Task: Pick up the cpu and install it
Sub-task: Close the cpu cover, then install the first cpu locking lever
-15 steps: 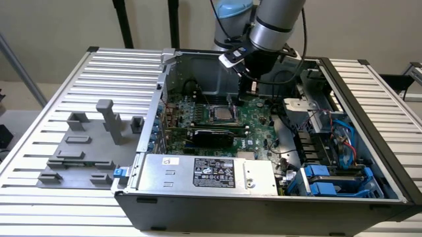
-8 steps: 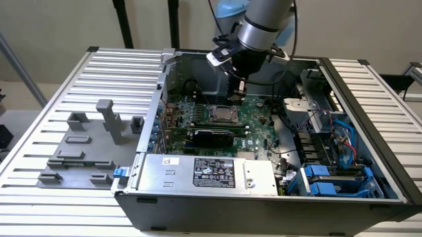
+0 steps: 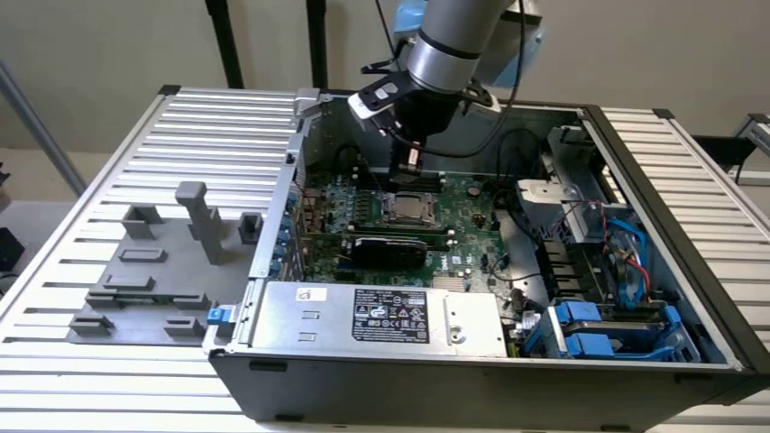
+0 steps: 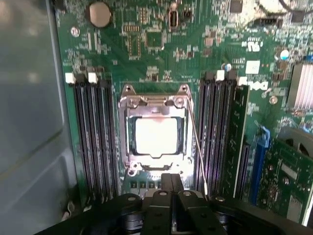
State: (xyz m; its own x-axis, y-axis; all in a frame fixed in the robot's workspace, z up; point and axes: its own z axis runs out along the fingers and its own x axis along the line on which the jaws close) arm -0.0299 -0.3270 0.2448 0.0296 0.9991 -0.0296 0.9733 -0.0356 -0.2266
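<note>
Gripper (image 3: 412, 162) hangs inside the open PC case (image 3: 481, 388), hovering over the CPU socket (image 3: 413, 194) on the green motherboard (image 3: 470, 194) without touching it. The claw is pinched closed, fingers pressed together, and as far as I can see there's nothing in it. On the wrist view you look down past the black gripper (image 4: 171, 183) straight onto the board.

The cpu (image 3: 413, 208) is already sitting in the socket (image 4: 128, 105). From the wrist camera it's the pale, shiny square (image 4: 155, 136) lying flat inside the metal frame. A thin metal lever (image 4: 196, 147) runs along one side of the frame, but I honestly can't tell if it's latched. Rows of dark memory slots (image 4: 95, 132) flank the socket on both sides, and a coin cell battery (image 4: 99, 13) sits further off on the board.

In the exterior view, a long black expansion card (image 3: 388, 246) lies just in front of the socket, with the silver power supply (image 3: 373, 316) nearer the camera. Blue drive caddies (image 3: 601, 329) are at the exterior view's right. The case sits on a slatted aluminium table (image 3: 216, 117), with a grey fixture plate (image 3: 157, 271) beside it on the exterior view's left.
</note>
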